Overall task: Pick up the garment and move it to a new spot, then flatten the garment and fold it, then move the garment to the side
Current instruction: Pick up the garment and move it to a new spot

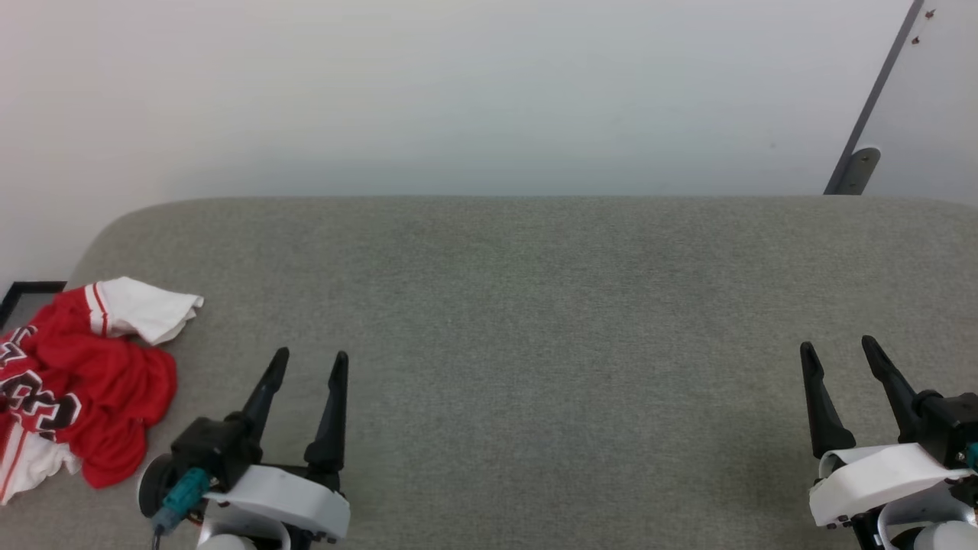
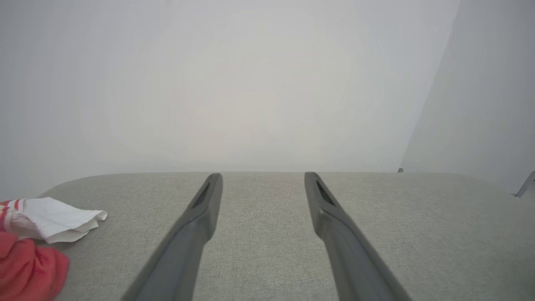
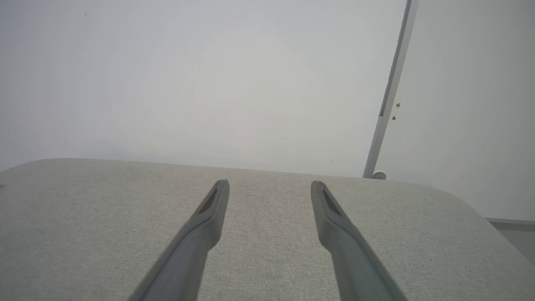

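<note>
At the far left of the head view, the garment (image 1: pixel 84 382) was seen crumpled in a heap at the left edge of the tabletop (image 1: pixel 535 305), with its left part cut off by the picture's edge. Red cloth was bunched beneath a white sleeve trimmed with red stripes, and the black, white-edged lettering was so folded that it could not be read. In the left wrist view, the garment (image 2: pixel 29 255) was caught at the lower left edge as a white sleeve and a fold of red. Just to its right, and apart from it, the left tool (image 1: pixel 312 355) was held with its two dark fingers spread wide and nothing between them (image 2: pixel 262 175). Its tips were well clear of the grey cloth. Well apart, at the far right, the right tool (image 1: pixel 837 344) was likewise spread wide and empty (image 3: pixel 270 184), its body partly cut off by the picture's edge. A grey strip (image 1: pixel 871 99) was seen slanting up the pale wall (image 1: pixel 458 92) behind.
</note>
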